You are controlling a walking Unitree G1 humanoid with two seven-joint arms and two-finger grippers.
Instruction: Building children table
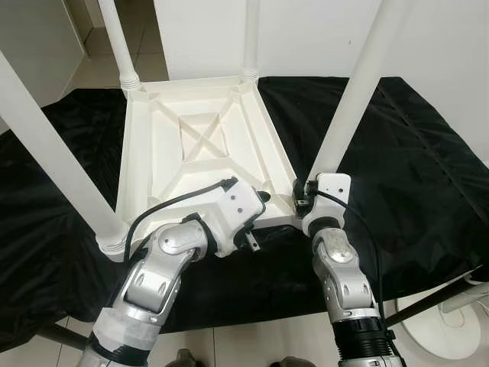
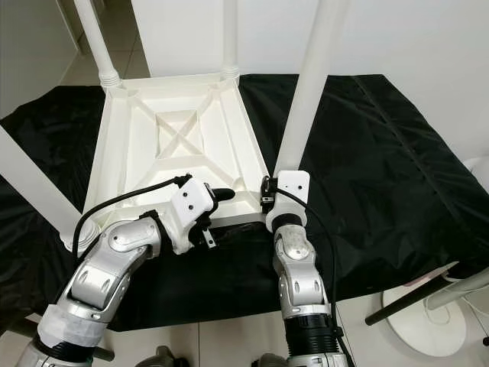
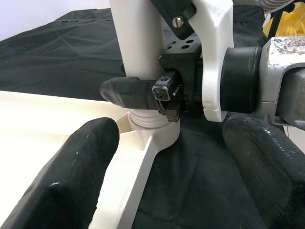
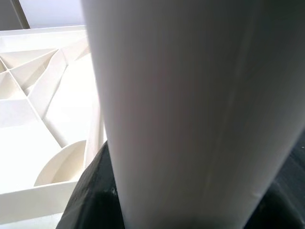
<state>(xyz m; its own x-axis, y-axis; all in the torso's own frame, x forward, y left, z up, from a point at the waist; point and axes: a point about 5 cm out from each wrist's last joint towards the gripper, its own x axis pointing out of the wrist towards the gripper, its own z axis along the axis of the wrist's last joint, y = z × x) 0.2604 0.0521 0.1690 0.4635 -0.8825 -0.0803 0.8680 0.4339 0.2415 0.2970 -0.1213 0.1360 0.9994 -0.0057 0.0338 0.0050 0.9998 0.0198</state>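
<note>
Underfoot, a black cloth (image 1: 428, 153) covers the work area, with pale floor tiles (image 1: 252, 340) at its near edge and a white wall (image 1: 306, 38) behind. Upside down on the cloth lies the white plastic table top (image 1: 202, 145), ribbed underside up, an X-shaped brace at its centre. Four white legs rise from its corners: far-left leg (image 1: 116, 42), far-right leg (image 1: 250, 38), near-left leg (image 1: 50, 160), and near-right leg (image 1: 359, 92), the last leaning slightly away from the top.

Right gripper (image 3: 143, 93) is at the base of the near-right leg, just above the threaded collar where it meets the corner socket. Left wrist view shows one black finger (image 3: 126, 91) pressed across the front of that leg; right wrist view shows the leg close against the camera with a dark finger at its foot. Pincer is clamped around the leg.

Left gripper (image 3: 157, 186) sits at the near edge of the table top, beside the same corner. Its two fingers are spread apart, one finger (image 3: 71, 176) over the rim of the top, the other over the cloth, holding nothing.

A white round stand base (image 1: 451, 325) rests on the tiles at the robot's right, off the cloth.
</note>
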